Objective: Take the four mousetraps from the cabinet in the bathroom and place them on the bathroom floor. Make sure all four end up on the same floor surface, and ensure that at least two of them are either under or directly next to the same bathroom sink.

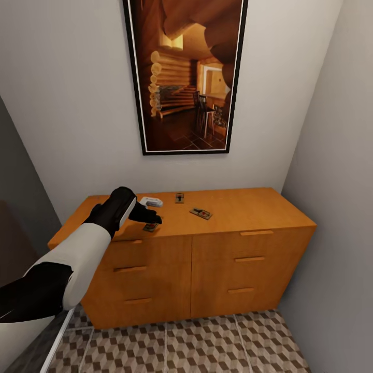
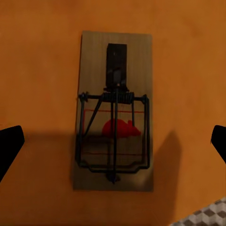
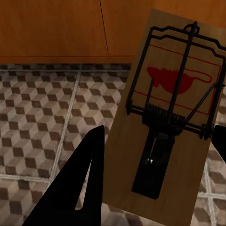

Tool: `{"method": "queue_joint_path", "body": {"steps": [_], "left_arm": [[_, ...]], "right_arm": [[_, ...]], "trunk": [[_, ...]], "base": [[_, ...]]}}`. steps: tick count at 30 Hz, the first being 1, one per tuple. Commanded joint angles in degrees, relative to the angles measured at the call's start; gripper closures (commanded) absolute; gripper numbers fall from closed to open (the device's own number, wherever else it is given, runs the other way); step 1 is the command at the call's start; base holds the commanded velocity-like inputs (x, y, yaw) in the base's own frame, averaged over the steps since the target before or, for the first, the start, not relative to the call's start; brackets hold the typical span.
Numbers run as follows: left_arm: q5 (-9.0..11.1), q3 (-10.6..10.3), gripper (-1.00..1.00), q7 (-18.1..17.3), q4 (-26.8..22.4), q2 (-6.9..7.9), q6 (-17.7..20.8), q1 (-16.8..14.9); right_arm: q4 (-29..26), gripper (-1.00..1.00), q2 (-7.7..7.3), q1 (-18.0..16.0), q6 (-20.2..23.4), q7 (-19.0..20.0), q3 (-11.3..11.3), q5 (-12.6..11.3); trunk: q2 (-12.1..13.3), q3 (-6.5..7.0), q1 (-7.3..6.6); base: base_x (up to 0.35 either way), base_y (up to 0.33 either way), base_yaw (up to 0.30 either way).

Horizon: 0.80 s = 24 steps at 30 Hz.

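Right now the left gripper (image 1: 150, 220) hangs over the front left part of the low orange-brown wooden cabinet (image 1: 243, 207), its two black fingers (image 2: 10, 143) spread wide. In the left wrist view a small flat brown wooden mousetrap with dark wire spring and red mouse print (image 2: 114, 110) lies flat on the cabinet top between those fingers, touching neither. The right gripper (image 3: 155, 155) is closed on a second mousetrap board (image 3: 172, 117), one finger on each long edge, with the brown-and-beige cube-patterned bathroom floor (image 3: 42, 113) beyond its fingertips.

Two more traps sit on the cabinet top beyond the left fingers: one near the wall (image 1: 179, 197) and one at an angle further right (image 1: 201, 213). A small white rounded object (image 1: 151, 202) rests just beside the left gripper, on its far side.

The main risk I see is the thin board. If the fingers close too high they will slide over it; if they come down unevenly, one tip could push the trap toward the nearby front edge and off. Pinching the wire instead of the wood could make it twist out. The white object might be nudged. The right-hand trap could slip if that arm swings. No sink is visible from here.
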Motion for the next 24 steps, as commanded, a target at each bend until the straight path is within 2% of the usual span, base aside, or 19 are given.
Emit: {"method": "queue_joint_path", "body": {"steps": [1, 24], "left_arm": [[-0.61, -0.08, -1.0, -0.49, 0.11, 0.06, 0.12, -0.03], [-0.64, -0.08, -1.0, -0.51, 0.65, 0.16, 0.12, -0.03]], "right_arm": [[0.02, 1.0, -0.01, -0.03, -0.14, 0.12, 0.18, -0.13], [0.02, 1.0, -0.01, -0.03, -0.14, 0.12, 0.18, -0.13]], "trunk": [[-0.03, -0.06, 0.0], [-0.03, -0.54, 0.0]], "base": [[0.0, 0.0, 0.0], [0.0, 0.0, 0.0]]}}
